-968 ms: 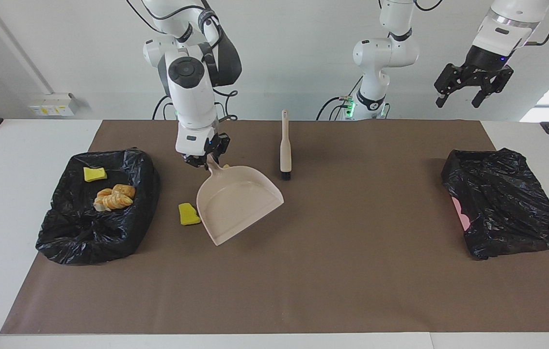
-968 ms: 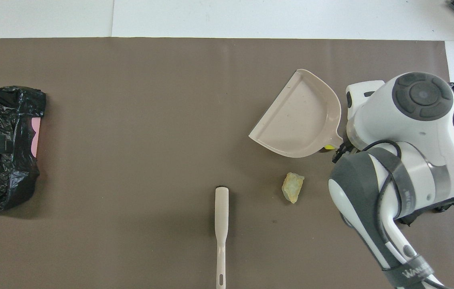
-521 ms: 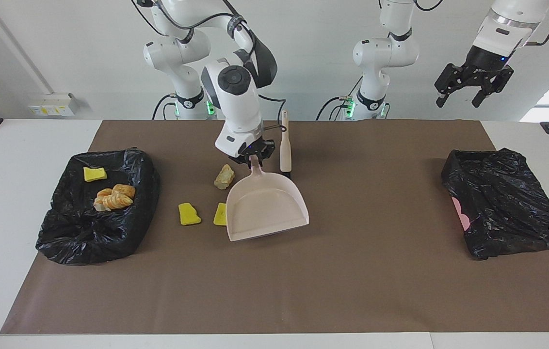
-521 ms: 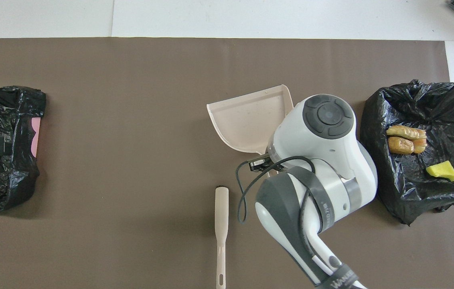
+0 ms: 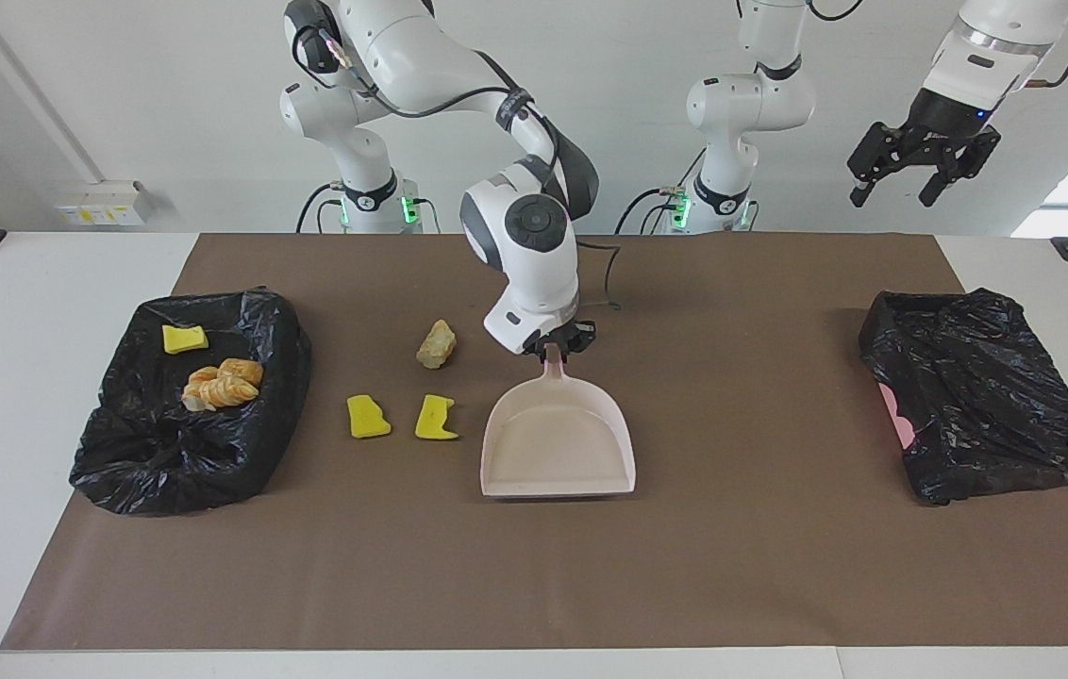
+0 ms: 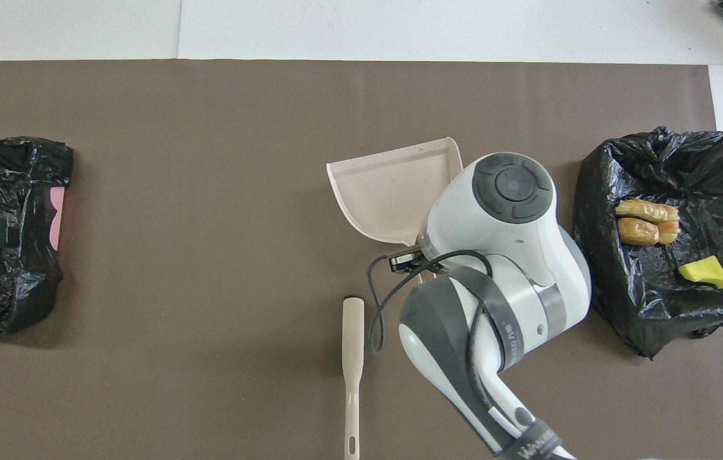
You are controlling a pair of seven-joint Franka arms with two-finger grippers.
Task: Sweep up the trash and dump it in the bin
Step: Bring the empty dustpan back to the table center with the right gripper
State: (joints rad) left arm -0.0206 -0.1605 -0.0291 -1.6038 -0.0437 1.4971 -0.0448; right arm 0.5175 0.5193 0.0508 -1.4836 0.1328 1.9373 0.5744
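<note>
table (image 5: 43, 283) | brown mat (image 5: 685, 547) | dustpan (image 5: 558, 443), scraps (image 5: 368, 416), bins (image 5: 977, 405)

Open brown mat (image 5: 742, 396) is lying clear between the dustpan (image 5: 560, 443) and the covered bin (image 5: 982, 405). Toward the other bin (image 5: 185, 415), two yellow scraps (image 5: 369, 416) and a beige lump (image 5: 437, 344) are crowding the gap. The brush (image 6: 353, 370) is lying nearer the robots.

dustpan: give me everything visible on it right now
The dustpan is pale pink, plastic-looking: a flat tray with raised side and back walls, an open lip pointing away from the robots, and a short handle. It looks empty. It is over the brown mat, whether flat on it or lifted is unclear. The right gripper is shut on its handle. The yellow scraps lie beside it, not touching.
</note>
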